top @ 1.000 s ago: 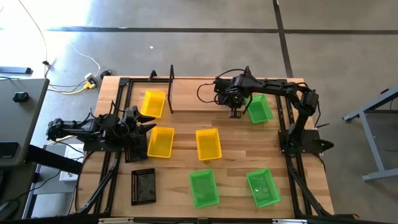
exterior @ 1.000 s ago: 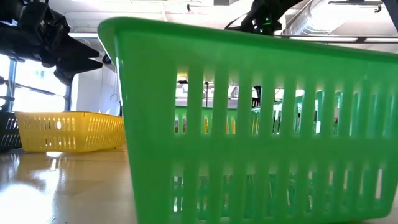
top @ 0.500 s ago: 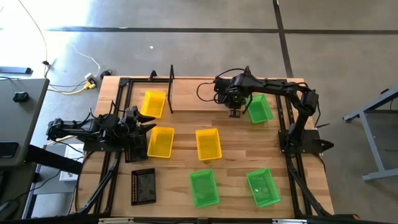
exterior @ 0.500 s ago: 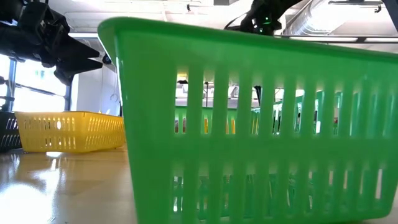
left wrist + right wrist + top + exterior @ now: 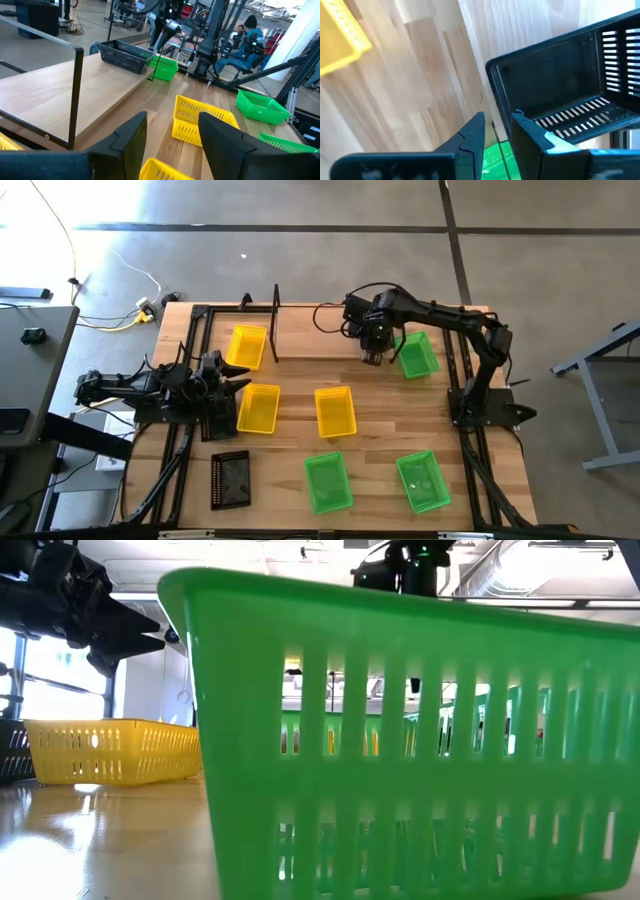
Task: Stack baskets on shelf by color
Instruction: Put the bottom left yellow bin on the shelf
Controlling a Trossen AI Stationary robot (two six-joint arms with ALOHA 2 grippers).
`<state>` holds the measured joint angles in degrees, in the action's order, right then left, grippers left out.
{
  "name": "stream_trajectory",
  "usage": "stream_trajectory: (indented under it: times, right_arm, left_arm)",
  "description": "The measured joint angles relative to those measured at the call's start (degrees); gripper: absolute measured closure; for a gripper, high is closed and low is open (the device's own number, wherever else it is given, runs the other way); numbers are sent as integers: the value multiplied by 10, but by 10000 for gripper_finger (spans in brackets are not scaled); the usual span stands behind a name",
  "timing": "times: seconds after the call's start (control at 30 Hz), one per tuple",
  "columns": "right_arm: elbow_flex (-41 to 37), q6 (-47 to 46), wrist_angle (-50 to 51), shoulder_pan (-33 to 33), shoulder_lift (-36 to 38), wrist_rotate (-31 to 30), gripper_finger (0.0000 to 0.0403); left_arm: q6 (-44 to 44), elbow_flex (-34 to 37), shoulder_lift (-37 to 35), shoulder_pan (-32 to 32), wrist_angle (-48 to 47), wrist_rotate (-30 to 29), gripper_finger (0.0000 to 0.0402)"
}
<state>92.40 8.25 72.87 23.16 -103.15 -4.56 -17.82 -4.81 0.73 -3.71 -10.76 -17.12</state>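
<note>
My right pincer [image 5: 372, 352] hangs over the far end of the shelf [image 5: 310, 335], its fingers a little apart and pinching nothing; from its own wrist a black basket [image 5: 555, 75] sits upright on the light wood just beside them. A green basket [image 5: 418, 354] rests next to that spot, toward my right arm's base. My left pincer [image 5: 238, 385] waits at the left edge of the table [image 5: 380, 430], fingers partly open and empty, pointed across at the shelf, where the black basket and the green one show side by side. Three yellow baskets lie apart from each other: one [image 5: 247, 346] near the shelf's left upright, one [image 5: 259, 408] just in front of my left pincer, one [image 5: 335, 412] mid-table. Two more green baskets [image 5: 328, 482] [image 5: 423, 481] stand along the near edge, and a second black basket [image 5: 230, 479] lies at the near left corner
</note>
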Motion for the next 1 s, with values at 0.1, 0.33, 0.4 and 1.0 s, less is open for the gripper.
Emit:
stream_trajectory:
  times: [0.1, 0.33, 0.4, 1.0]
  right_arm:
    - [19, -23, 15, -9, 0, 17, 324]
    - [49, -89, 23, -58, 1, 39, 324]
    - [57, -107, 23, -77, 1, 39, 324]
    - [174, -241, 17, -187, 2, -13, 324]
  left_arm:
    - [0, 0, 0, 0, 0, 0, 232]
    - [0, 0, 0, 0, 0, 0, 232]
    - [0, 0, 0, 0, 0, 0, 232]
    - [27, 0, 0, 0, 17, 0, 232]
